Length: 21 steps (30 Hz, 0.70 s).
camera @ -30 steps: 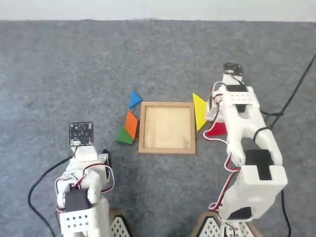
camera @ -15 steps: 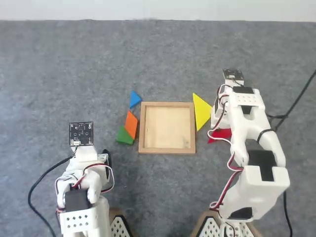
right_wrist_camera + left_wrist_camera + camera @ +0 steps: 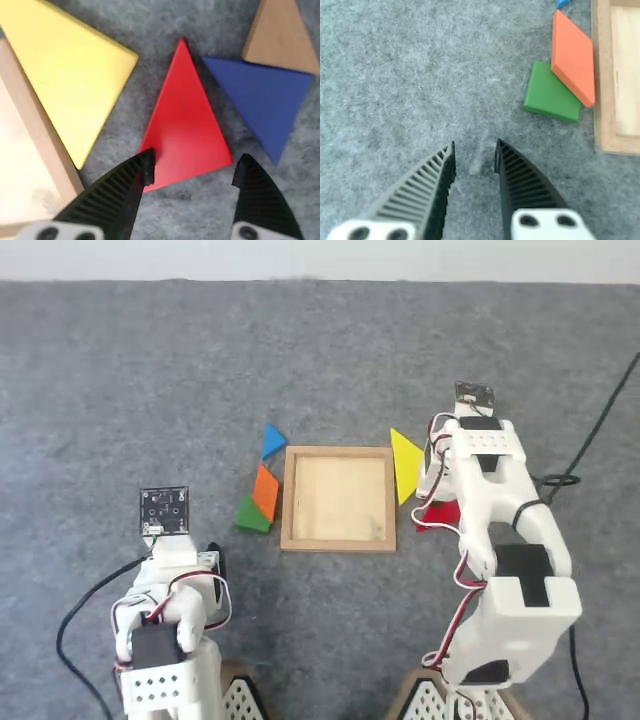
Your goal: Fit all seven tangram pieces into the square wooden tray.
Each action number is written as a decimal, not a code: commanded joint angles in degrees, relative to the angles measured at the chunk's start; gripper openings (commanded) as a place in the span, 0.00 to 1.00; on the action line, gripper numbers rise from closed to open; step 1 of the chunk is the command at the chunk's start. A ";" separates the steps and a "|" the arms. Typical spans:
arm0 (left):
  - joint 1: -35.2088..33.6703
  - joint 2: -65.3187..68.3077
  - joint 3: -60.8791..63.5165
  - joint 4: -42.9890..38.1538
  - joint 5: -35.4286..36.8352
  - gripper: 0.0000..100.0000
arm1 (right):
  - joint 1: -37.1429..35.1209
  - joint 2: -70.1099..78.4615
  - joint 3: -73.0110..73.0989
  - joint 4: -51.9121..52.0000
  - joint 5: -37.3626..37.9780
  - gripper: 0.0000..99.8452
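Observation:
The square wooden tray (image 3: 338,538) lies mid-table with nothing inside it. A small blue triangle (image 3: 272,440), an orange parallelogram (image 3: 265,490) and a green piece (image 3: 253,515) lie along one side of it. On the opposite side are a yellow triangle (image 3: 405,464) and a red triangle (image 3: 438,513), partly under the right arm. My right gripper (image 3: 195,167) is open, hovering over the red triangle (image 3: 184,125), beside a dark blue triangle (image 3: 262,100), a tan triangle (image 3: 280,35) and the yellow triangle (image 3: 65,75). My left gripper (image 3: 474,150) is open over bare carpet, short of the green piece (image 3: 551,95).
Grey carpet covers the whole table. The tray's wooden rim (image 3: 45,150) runs close beside the yellow triangle. A black cable (image 3: 600,420) trails off behind the right arm. Open carpet stretches beyond the tray.
The right arm swung outward away from the tray, then came back a little toward it, still over the red triangle. The left arm has stayed put.

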 commanded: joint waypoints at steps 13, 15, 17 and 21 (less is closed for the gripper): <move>-0.18 -1.23 -0.75 0.26 0.62 0.13 | -3.74 4.79 -5.89 4.00 -16.79 0.28; -0.18 -1.23 -0.75 0.26 0.62 0.13 | -3.65 5.23 -7.21 5.14 -16.79 0.28; -0.18 -1.23 -0.75 0.26 0.62 0.13 | -3.47 5.23 -7.56 5.32 -16.79 0.28; -0.18 -1.23 -0.75 0.26 0.62 0.13 | -3.56 5.32 -7.56 4.97 -16.70 0.28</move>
